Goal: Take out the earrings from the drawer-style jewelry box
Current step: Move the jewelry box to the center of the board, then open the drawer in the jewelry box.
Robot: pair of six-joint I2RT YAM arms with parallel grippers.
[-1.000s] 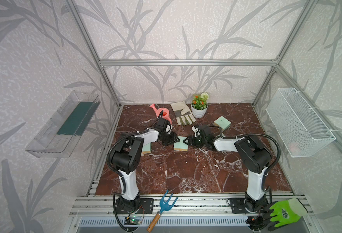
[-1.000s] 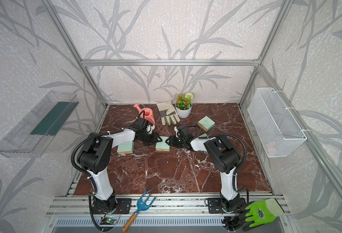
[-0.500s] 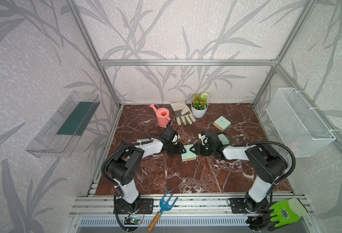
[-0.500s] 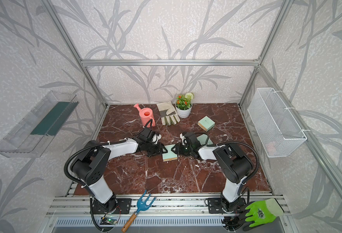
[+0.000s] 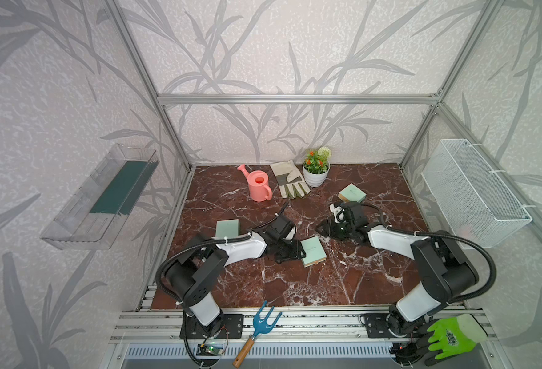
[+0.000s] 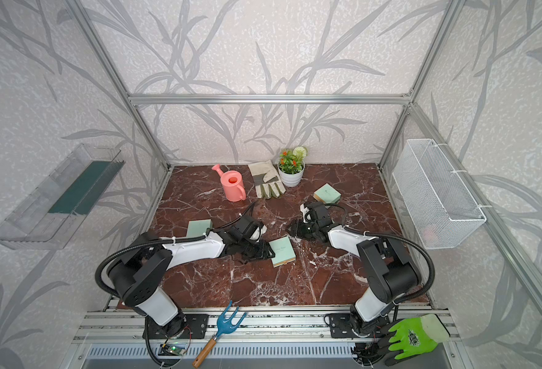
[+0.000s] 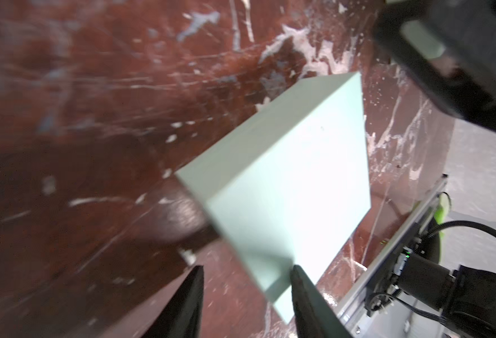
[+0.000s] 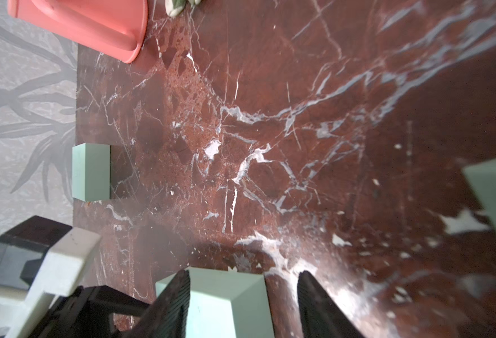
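Note:
The mint-green jewelry box [image 5: 312,251] [image 6: 282,250] lies flat on the red marble at centre. My left gripper [image 5: 298,254] [image 7: 246,275] is open at its left side. One corner of the box [image 7: 293,175] reaches in beside one finger, and marble shows before the other finger. My right gripper [image 5: 319,230] [image 8: 242,281] hangs open just behind the box [image 8: 226,298], both fingers clear of it. The earrings are hidden from every view.
Two more mint boxes lie at the left [image 5: 228,228] and back right [image 5: 352,193]. A pink watering can [image 5: 258,188], work glove [image 5: 288,180] and potted plant [image 5: 316,169] line the back. A blue hand fork [image 5: 256,329] and green glove [image 5: 451,335] rest on the front rail.
Both arms brought the box from mid-table toward the front centre. The right gripper's jaws have since spread and no longer clamp it. The left wrist view is blurred by motion.

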